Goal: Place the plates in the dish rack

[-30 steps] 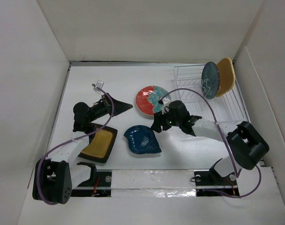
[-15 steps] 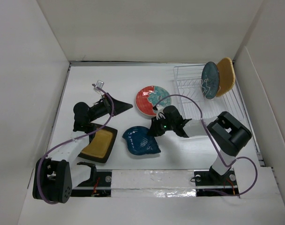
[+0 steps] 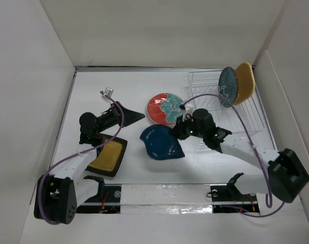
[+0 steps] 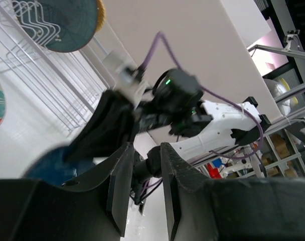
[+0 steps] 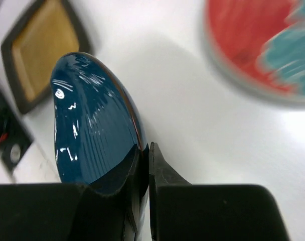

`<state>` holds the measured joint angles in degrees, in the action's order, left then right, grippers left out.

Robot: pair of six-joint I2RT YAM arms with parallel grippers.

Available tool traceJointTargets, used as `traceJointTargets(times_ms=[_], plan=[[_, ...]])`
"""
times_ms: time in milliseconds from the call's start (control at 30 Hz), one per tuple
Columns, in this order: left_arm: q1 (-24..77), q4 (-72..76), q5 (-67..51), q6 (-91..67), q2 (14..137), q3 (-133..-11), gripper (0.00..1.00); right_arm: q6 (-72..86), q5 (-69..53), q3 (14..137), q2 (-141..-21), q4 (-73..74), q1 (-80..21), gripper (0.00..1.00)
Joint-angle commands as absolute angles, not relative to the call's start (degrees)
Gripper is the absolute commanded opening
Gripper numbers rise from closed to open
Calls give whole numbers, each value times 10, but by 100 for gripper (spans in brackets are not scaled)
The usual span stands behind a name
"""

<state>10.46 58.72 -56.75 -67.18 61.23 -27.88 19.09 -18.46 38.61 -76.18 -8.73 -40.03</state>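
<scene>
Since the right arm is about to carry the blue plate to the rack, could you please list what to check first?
1. Right gripper shut on the blue plate at its rim: ok.
2. Blue plate fully off the table: cannot tell.
3. Dish rack has free slots beside the teal plate and orange plate: ok.
4. Left gripper empty, away from the rack: ok.

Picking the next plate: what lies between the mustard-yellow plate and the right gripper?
The top view shows only the dark blue leaf plate, pinched by the right gripper, plus bare table.
</scene>
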Motion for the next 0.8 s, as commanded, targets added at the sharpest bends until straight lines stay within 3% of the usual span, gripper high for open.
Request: traceJointTargets(times_ms=[0,167,333,533,767], plan=[[118,645,-574,-682,588,-278,25,168,-56,481,-666,-61,-363,0],[142,692,-570,-719,590,-259,25,89,207,590,-645,17,-296,0],[142,783,-563,-791,591,-232,25,-23,424,676,-666,-25,-242,0],[142,815,-550,-817,579,-210,25,-138,528,762,-761,-61,-192,0],[142,830,-553,-829,577,-206,25,-201,565,802,-839,-100,-176,0]])
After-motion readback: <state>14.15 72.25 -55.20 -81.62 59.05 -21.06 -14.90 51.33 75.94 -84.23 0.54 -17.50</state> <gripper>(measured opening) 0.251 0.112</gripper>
